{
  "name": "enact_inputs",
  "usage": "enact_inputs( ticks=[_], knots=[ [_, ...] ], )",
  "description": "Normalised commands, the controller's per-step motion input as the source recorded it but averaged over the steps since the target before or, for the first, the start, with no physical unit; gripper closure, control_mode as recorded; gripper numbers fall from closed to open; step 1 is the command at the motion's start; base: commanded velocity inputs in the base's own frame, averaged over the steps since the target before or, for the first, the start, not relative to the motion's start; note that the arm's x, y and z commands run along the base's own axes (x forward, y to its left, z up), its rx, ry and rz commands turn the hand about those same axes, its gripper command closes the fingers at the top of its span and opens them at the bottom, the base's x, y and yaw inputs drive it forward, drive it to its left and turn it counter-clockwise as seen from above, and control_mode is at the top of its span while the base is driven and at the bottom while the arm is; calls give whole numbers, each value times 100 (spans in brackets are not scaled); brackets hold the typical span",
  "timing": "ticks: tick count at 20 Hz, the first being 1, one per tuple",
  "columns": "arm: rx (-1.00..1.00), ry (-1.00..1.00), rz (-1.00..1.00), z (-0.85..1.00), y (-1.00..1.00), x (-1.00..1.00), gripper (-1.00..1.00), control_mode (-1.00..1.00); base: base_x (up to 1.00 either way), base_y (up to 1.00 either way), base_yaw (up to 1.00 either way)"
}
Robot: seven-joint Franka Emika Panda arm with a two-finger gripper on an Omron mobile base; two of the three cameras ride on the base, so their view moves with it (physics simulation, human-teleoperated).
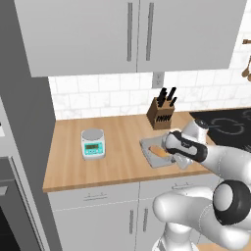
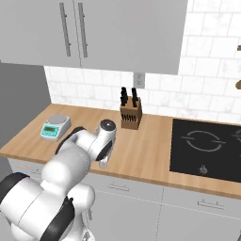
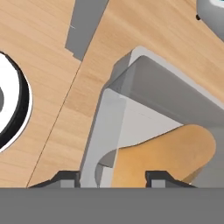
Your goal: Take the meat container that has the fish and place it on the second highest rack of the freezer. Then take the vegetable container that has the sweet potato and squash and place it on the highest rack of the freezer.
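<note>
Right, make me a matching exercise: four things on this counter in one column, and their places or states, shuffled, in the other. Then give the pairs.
Things
1. kitchen scale
2. knife block
3. vegetable container
4. cooktop

Places or states
A. black, set into the counter at its right end
B. under the gripper, orange-tan food inside
C. against the tiled wall, below the outlet
D. left part of the counter, teal display facing forward

Pairs: 1-D, 2-C, 3-B, 4-A
</note>
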Motion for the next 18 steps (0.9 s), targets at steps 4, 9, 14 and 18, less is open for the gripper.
enact_inputs(
  ticks=[4, 9, 14, 18],
  knots=[
    [0, 0, 0, 15, 0, -23, 100, -100, 0, 0, 0],
    [0, -1, 0, 20, 0, -22, 100, -100, 0, 0, 0],
    [0, -2, 0, 18, 0, -22, 100, -100, 0, 0, 0],
    [0, -3, 0, 20, 0, -20, 100, -100, 0, 0, 0]
  ],
)
